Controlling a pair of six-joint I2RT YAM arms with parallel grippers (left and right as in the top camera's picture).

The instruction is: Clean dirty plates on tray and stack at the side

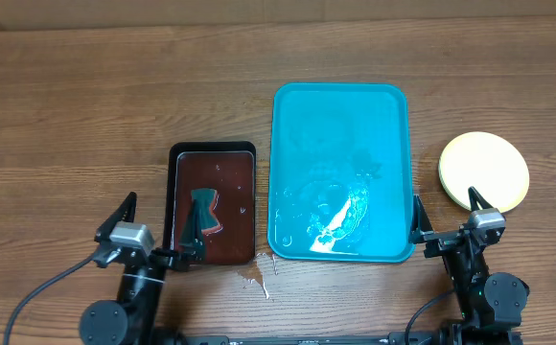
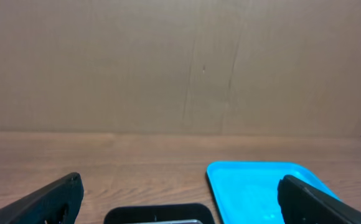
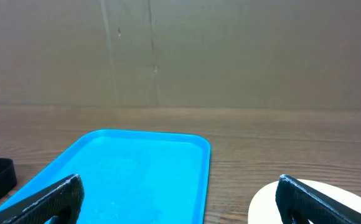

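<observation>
Plates [image 1: 484,171] sit stacked beside the wet tray [image 1: 340,115]. Left gripper [image 2: 180,182] and right gripper [image 3: 180,181] gape wide, empty. A careless right-arm swing could topple the stack.

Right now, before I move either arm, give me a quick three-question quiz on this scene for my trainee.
1. True or false: a plate lies on the large bright teal rectangular plastic tray.
2. The round pale yellow-green plastic plate sits: A) on the table, left of the teal tray; B) on the wooden table, right of the teal tray; C) propped against the back wall.
3. Fill in: the left gripper and right gripper are both ____.
Key: 1 false; 2 B; 3 open.
</observation>
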